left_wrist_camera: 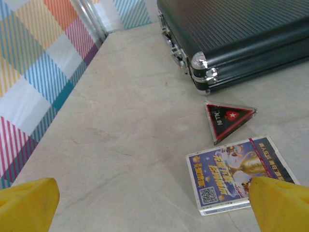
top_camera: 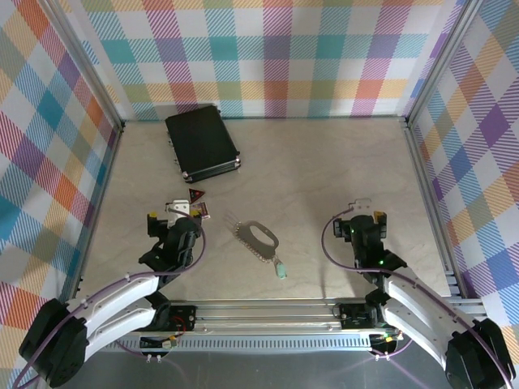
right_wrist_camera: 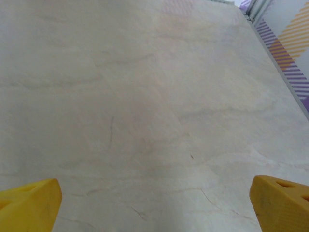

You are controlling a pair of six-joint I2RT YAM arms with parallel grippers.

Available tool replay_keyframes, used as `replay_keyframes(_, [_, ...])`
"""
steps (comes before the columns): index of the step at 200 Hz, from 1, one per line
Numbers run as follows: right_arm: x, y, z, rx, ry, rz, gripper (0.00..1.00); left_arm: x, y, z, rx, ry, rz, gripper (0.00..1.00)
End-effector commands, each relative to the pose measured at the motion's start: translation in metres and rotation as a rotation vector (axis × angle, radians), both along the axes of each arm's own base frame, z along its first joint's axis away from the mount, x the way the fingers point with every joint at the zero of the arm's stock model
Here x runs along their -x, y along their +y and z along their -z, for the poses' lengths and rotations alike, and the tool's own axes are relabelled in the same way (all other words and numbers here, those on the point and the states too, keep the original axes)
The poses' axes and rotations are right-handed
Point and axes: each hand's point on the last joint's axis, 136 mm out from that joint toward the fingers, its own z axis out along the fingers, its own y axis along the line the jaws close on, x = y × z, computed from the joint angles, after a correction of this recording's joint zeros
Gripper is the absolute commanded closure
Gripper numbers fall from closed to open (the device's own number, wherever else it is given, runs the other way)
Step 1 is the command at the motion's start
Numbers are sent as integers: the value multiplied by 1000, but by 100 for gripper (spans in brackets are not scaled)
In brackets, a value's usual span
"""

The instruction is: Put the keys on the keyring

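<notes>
From above we see a pale marble-look table (top_camera: pixel 324 170) boxed in by plaid walls (top_camera: pixel 276 57) on three sides, with two arms reaching in from the near edge.

The keyring (top_camera: pixel 258 237), a flat silver oval loop, lies near the middle of the table between the arms. The key (top_camera: pixel 280 271), small with a teal head, lies at the loop's near end, touching it or just beside it (we cannot tell whether it is already threaded on a small ring). We judge the task not yet begun, since neither arm is at either piece. Picking up, lining up and threading all seem left to do.

The left gripper (top_camera: pixel 180 207) hovers left of the keyring, jaws wide apart and empty. Its wrist view shows yellow fingertips (left_wrist_camera: pixel 26 203) above a small printed card box (left_wrist_camera: pixel 239 174) and a red-and-black triangle (left_wrist_camera: pixel 227 119). A black case (top_camera: pixel 201 143) sits beyond them toward the back wall. The right gripper (top_camera: pixel 362 209) is well to the right of the keyring, jaws also wide apart, over bare table.

Room looks generous around the keyring and on the right side. The left side is more crowded, with the wall close by.
</notes>
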Motion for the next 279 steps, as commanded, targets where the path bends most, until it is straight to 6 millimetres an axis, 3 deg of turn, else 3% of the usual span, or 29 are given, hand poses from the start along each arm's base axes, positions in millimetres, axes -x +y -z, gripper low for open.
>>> replay_keyframes(1, [-7, -2, -19, -4, -110, 2, 1, -8, -1, -2, 31, -48, -1, 0])
replay_keyframes(42, [-23, 4, -18, -34, -127, -32, 1, -27, 7, 0, 59, -79, -10, 0])
replay_keyframes(91, [-63, -6, -18, -86, -162, 24, 1, -58, 17, -1, 96, -153, -39, 0])
replay_keyframes(127, [-87, -17, -20, -166, -188, 61, 1, -69, 18, -1, 78, -181, -38, 0])
replay_keyframes(182, [-91, -26, -20, -185, -209, 74, 1, -81, 17, -1, 87, -217, -24, 0])
replay_keyframes(220, [-106, -26, -18, -169, -191, 45, 1, -94, 18, 15, 103, -202, -14, 0])
replay_keyframes(244, [-112, -32, -9, -168, -251, 46, 1, -96, 25, 17, 148, -194, -21, 0])
replay_keyframes(279, [-118, -26, 0, -190, -178, 6, 1, -103, 28, 22, 178, -155, -19, 0])
